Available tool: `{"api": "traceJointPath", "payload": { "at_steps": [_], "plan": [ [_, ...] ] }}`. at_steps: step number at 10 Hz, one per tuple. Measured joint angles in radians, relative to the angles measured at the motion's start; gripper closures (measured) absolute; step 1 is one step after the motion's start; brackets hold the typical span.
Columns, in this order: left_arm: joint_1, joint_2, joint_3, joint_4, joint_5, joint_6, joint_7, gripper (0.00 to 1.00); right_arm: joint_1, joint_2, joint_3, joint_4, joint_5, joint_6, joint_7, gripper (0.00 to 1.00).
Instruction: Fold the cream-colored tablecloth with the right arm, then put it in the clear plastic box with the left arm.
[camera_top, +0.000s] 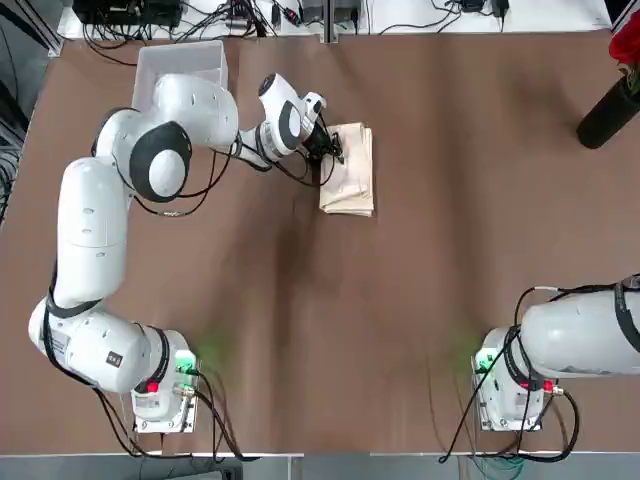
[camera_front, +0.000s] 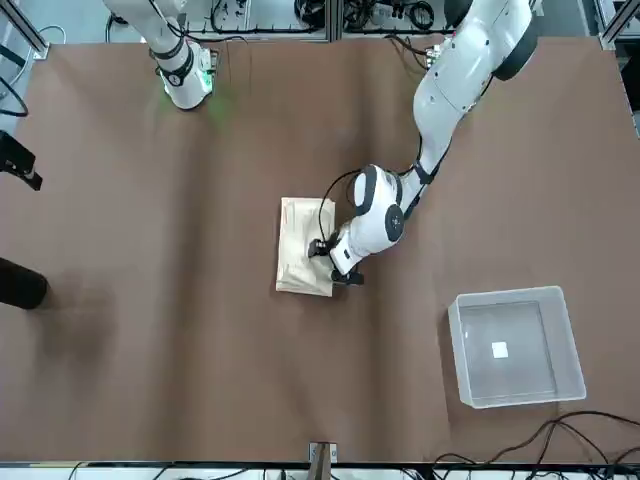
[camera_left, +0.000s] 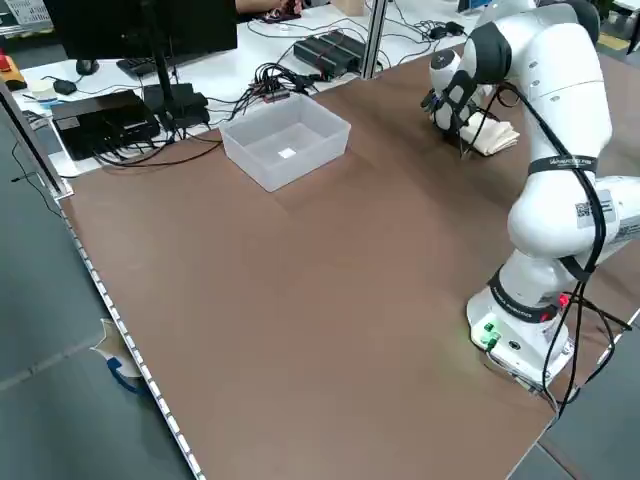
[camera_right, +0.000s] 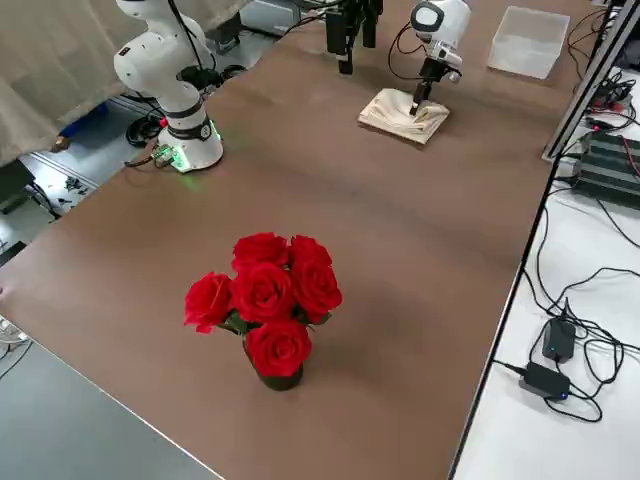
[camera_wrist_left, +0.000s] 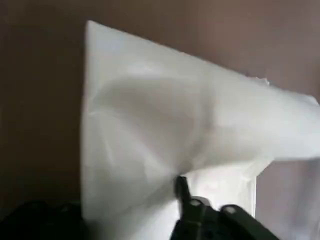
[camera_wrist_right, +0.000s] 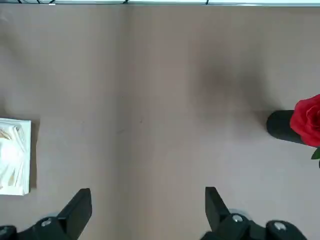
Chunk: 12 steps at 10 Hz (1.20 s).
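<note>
The cream-colored tablecloth (camera_top: 350, 172) lies folded into a narrow layered stack at the middle back of the table (camera_front: 303, 262). My left gripper (camera_top: 332, 150) reaches down onto the stack's edge on the box side (camera_front: 335, 262). In the left wrist view the cloth (camera_wrist_left: 150, 115) rises in a peak between the fingers (camera_wrist_left: 187, 200), which are closing on it. The clear plastic box (camera_top: 150, 62) stands at the far left, holding only a white sticker (camera_front: 499, 349). My right gripper (camera_wrist_right: 147, 205) hangs open, high over its own side of the table and away from the cloth (camera_wrist_right: 12, 155).
A dark vase of red roses (camera_right: 265, 310) stands at the far right of the table (camera_top: 610, 110). Cables and electronics line the shelf behind the table's back edge (camera_top: 230, 15). Brown tabletop stretches between the cloth and the arms' bases (camera_top: 330, 330).
</note>
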<state>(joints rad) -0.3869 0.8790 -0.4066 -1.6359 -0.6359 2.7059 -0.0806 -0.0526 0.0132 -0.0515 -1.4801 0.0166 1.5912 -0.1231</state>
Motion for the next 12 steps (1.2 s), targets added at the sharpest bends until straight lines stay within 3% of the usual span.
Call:
{"api": "traceJointPath", "payload": {
  "at_steps": [2,3,8,12],
  "plan": [
    [0.000,-0.002,-0.003,0.012,0.000,0.001,0.000,0.81,0.000,0.000,0.000,-0.003,0.000,0.001,0.000,0.00],
    [0.000,-0.006,-0.004,0.016,0.000,0.001,0.000,0.83,0.000,0.000,0.000,-0.004,0.000,0.002,0.000,0.00],
    [0.017,-0.055,-0.004,0.010,0.000,-0.001,0.003,0.85,0.000,0.000,0.000,-0.005,0.000,0.004,0.000,0.00],
    [0.087,-0.174,-0.002,-0.003,0.000,-0.187,0.011,0.85,0.000,0.000,0.000,-0.006,0.000,0.005,0.000,0.00]
  ]
}}
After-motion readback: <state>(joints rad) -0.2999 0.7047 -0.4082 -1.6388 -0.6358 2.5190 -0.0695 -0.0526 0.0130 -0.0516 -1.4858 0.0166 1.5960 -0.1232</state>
